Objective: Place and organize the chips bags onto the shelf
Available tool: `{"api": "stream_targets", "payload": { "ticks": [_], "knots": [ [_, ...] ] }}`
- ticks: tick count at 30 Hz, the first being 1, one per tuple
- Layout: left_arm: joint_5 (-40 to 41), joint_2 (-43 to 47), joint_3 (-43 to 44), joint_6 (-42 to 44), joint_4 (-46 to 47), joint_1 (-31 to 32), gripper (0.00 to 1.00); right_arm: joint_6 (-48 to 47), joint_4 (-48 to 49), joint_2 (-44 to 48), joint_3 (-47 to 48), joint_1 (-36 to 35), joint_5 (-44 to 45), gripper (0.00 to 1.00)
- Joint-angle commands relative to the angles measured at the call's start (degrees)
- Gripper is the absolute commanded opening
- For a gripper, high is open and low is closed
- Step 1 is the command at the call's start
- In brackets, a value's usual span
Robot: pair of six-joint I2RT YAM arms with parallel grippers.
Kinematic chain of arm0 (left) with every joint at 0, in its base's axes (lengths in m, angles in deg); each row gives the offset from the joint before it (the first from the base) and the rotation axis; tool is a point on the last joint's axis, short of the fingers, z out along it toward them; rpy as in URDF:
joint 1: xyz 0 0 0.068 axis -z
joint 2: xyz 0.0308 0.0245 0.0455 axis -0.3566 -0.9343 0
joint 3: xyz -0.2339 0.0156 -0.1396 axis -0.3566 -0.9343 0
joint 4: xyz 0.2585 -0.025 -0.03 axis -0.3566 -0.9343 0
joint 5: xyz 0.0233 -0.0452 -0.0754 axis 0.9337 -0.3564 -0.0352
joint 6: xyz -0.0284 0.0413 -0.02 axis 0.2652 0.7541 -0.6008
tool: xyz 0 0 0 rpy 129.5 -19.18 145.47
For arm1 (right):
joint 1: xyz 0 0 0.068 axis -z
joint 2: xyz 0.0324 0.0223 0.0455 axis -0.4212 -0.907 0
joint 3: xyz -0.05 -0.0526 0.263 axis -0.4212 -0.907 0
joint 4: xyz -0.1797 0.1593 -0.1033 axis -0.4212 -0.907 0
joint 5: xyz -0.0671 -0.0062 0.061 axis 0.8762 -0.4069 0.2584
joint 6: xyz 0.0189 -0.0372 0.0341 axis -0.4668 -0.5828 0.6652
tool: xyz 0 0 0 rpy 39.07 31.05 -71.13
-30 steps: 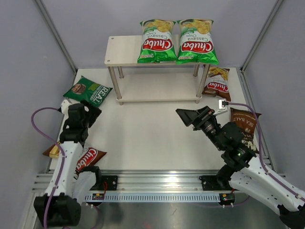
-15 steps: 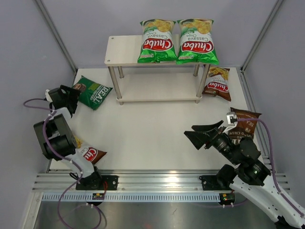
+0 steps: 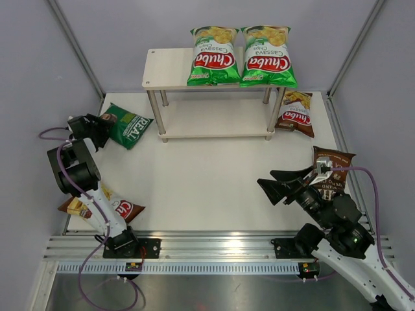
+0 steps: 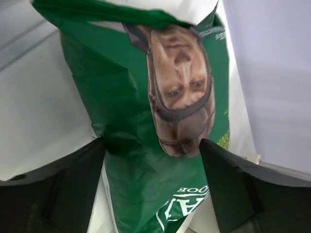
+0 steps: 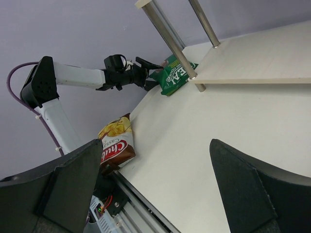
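Here, glossy dark-green REAL bag, creased.

The two bright green bags read "Chuba" ("Cassava Chips" too), the dark green bag "REAL".

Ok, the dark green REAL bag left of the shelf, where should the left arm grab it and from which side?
Probably the short end with the face print, coming in low from the left edge of the table. The REAL bag lies flat with that thinner end toward the left gripper, whose open fingers stand either side of it; the puffy middle looks harder to pinch.
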Motion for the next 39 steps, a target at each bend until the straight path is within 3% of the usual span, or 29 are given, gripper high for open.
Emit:
{"api": "stream_targets", "payload": {
  "ticks": [1, 6, 9, 17, 18, 26, 39],
  "knots": [
    [-1.24, -2.23, 1.82, 1.58, 1.22, 1.42, 0.76, -1.82, 1.17, -0.89, 0.06, -0.20, 2.05, 0.99],
    [0.43, -3.99, 1.02, -0.97, 2.63, 2.22, 0.60, -1.90, 2.40, -2.91, -0.02, -0.29, 2.40, 1.00],
    [2.70, -3.21, -0.46, -2.47, 3.07, 2.30, 0.33, -1.99, 2.84, -3.79, -0.11, -0.29, 3.01, 1.00],
    [9.56, 7.15, -6.62, -3.61, 4.83, 3.62, 0.10, -1.38, 5.21, -5.90, -0.90, -0.29, 3.63, 0.99],
    [10.09, 9.78, -6.97, -4.66, 4.66, 3.80, 0.01, -1.29, 5.48, -6.51, -0.90, -0.20, 3.63, 0.99],
    [13.25, 21.30, -10.84, -8.80, 0.18, 5.56, 0.00, -0.59, 6.27, -8.71, -0.82, -0.29, 4.25, 0.99],
    [13.63, 48.28, -16.02, -5.38, -16.24, 5.65, 0.00, 1.52, 9.43, -13.89, 0.50, -0.29, 3.20, 1.00]
  ]
}}
